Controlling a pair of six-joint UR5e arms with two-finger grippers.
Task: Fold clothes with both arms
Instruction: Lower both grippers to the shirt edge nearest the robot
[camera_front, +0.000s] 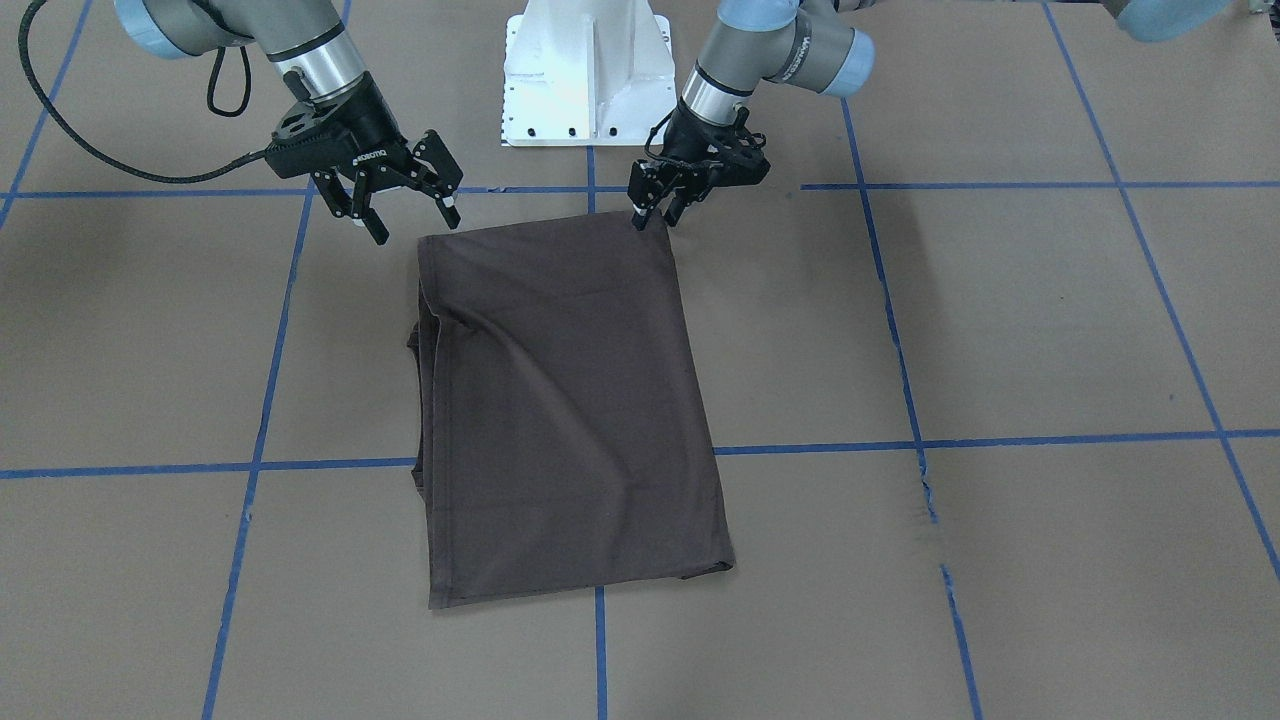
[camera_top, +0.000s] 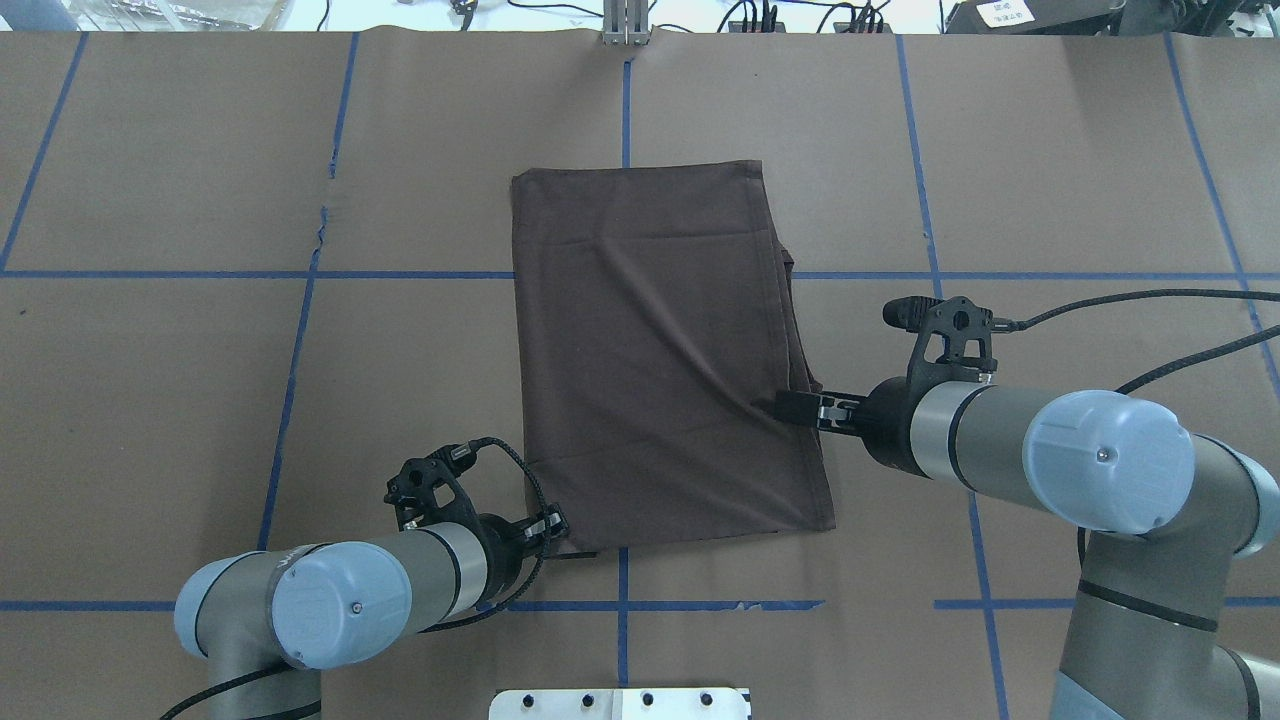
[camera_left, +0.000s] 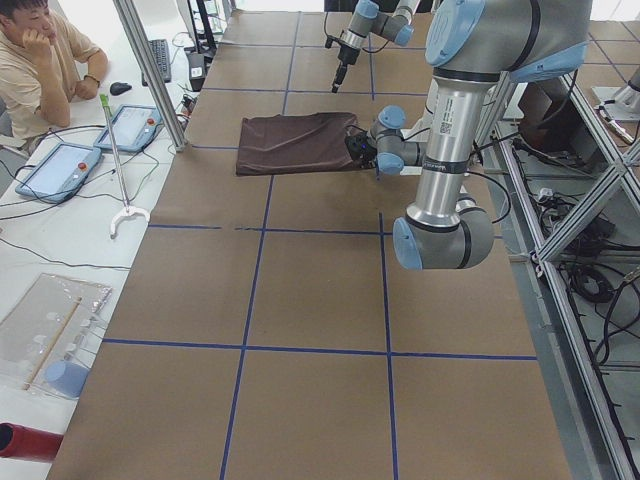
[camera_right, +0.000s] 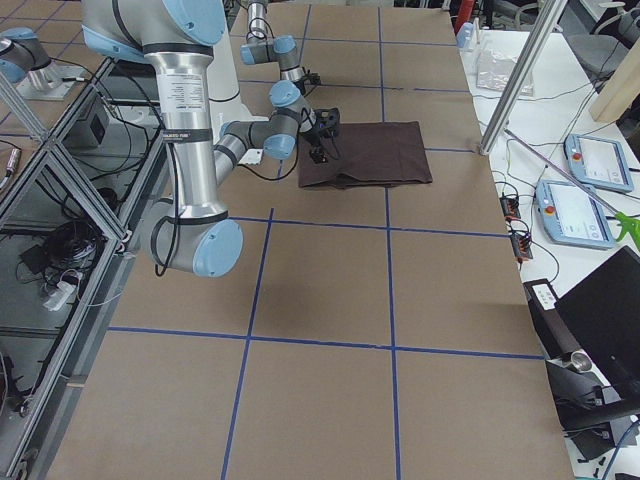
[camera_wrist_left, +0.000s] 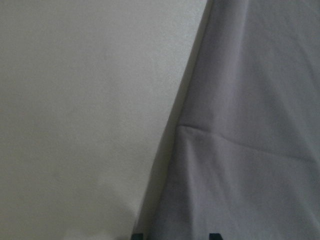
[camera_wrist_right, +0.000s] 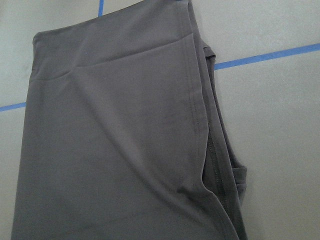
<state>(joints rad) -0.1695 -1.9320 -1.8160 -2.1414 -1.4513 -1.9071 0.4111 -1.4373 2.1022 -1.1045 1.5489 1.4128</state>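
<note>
One broad surface (camera_front: 1000, 300), papered in brown and crossed by blue tape lines (camera_front: 1000, 440), fills every view; two silver-grey arms with light blue joint caps reach over it from the top of the front-facing view, the right arm (camera_front: 320, 60) at upper left of that frame and the left arm (camera_front: 760, 55) at upper right; a person (camera_left: 40, 60) sits off the surface at upper left of the left-end view; the dark brown T-shirt (camera_front: 570, 400) lies flat in the middle of the front-facing frame, folded into a long, slightly skewed rectangle, one short edge toward the top and the other toward the bottom, its body crossing a horizontal tape line; stacked layers of cloth peek out along its left-hand long edge there, and soft creases run down the top layer; the white pedestal (camera_front: 588, 70) stands at top centre between the arms; the right claw (camera_front: 415, 228) hangs above the surface just off the shirt's upper-left corner, fingers spread wide, holding nothing and clear of the cloth; the left claw (camera_front: 655, 217) sits low at the shirt's upper-right corner, its opening narrow; in the left wrist view two dark fingertips (camera_wrist_left: 216, 236) show at the bottom edge with a gap between them, the cloth's edge running up from that gap; a stitched hem (camera_wrist_right: 197, 100) runs down the shirt in the right wrist view.
</note>
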